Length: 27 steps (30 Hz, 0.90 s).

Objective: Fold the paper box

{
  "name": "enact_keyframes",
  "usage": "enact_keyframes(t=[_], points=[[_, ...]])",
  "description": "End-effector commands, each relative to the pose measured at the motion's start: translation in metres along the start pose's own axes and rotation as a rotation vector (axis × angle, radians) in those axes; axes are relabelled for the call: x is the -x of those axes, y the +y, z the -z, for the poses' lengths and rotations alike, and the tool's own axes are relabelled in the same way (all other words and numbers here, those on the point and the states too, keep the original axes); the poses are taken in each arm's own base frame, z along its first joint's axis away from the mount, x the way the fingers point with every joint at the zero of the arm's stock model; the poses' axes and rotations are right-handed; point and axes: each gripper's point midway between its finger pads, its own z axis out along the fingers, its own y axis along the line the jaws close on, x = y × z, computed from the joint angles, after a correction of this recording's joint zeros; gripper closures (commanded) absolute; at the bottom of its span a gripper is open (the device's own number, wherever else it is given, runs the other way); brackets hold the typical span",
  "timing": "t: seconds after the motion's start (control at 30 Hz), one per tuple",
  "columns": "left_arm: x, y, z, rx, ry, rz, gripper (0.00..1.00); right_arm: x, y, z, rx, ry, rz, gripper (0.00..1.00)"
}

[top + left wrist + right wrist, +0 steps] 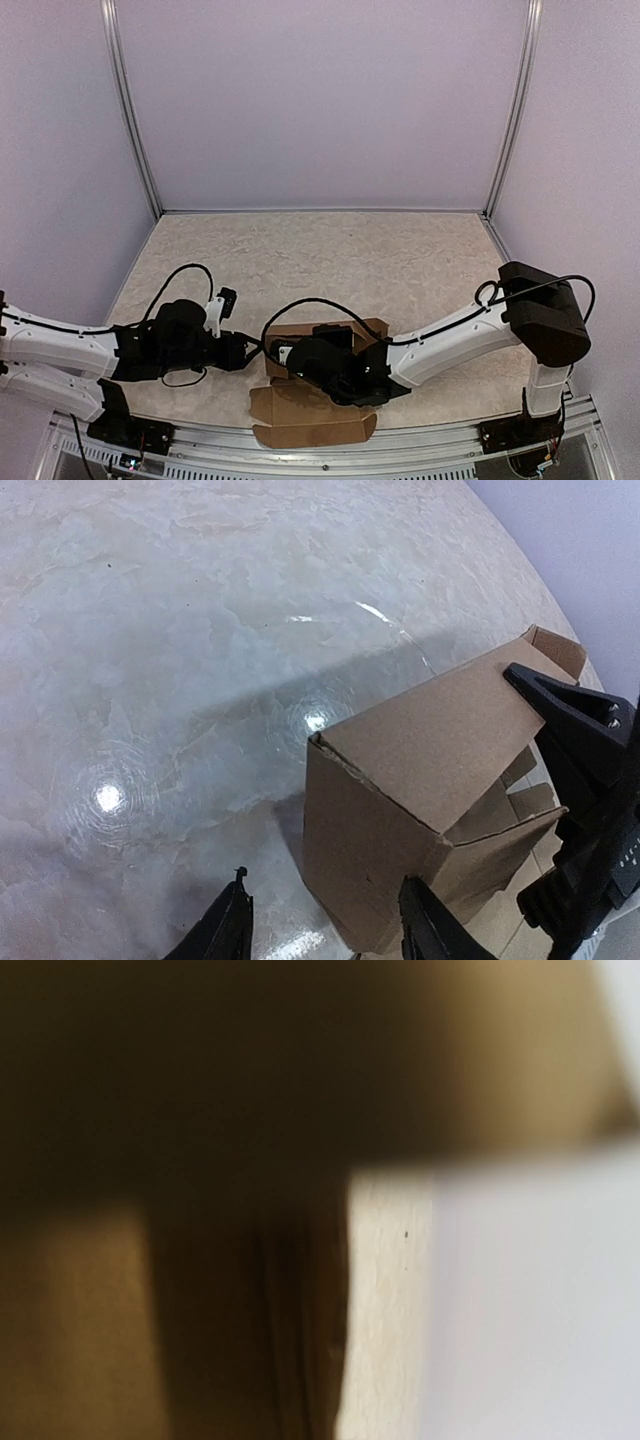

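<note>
Support of the half-erected paper box (420, 750), standing at the middle of the near edge of the desk (330, 260), rests with the right gripper (575, 730), fingers together against its top panel; bring the left gripper (322, 885), fingers apart, squarely onto the side wall without crushing creases.

- You have the paper box (312, 418) in plain brown, unmarked cardboard, only partly folded.
- Its far part stands raised as a hollow rectangular shell with creased corners.
- Its flat flaps lie spread on the table (300, 250), close to your near edge.
</note>
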Motion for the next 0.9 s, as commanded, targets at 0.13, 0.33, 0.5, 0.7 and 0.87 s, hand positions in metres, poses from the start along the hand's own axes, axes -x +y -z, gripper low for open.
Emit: enact_keyframes(t=[0.13,0.33,0.5,0.7,0.87], points=[[0.009,-0.008,0.02,-0.058,-0.073,-0.013,0.45,0.004,-0.005,0.005,0.048,-0.026,-0.009,1.0],[0.012,-0.014,0.028,-0.093,-0.099,-0.014,0.43,0.007,-0.013,0.005,0.013,-0.02,0.003,1.0],[0.005,-0.016,0.022,-0.107,-0.074,-0.016,0.43,0.011,-0.02,0.005,-0.005,-0.019,0.004,1.0],[-0.003,-0.016,0.015,-0.089,-0.046,-0.035,0.43,0.015,-0.029,0.008,-0.026,-0.021,-0.002,1.0],[-0.007,-0.013,0.013,-0.073,-0.042,-0.04,0.44,0.018,-0.034,0.013,-0.059,-0.037,-0.007,1.0]])
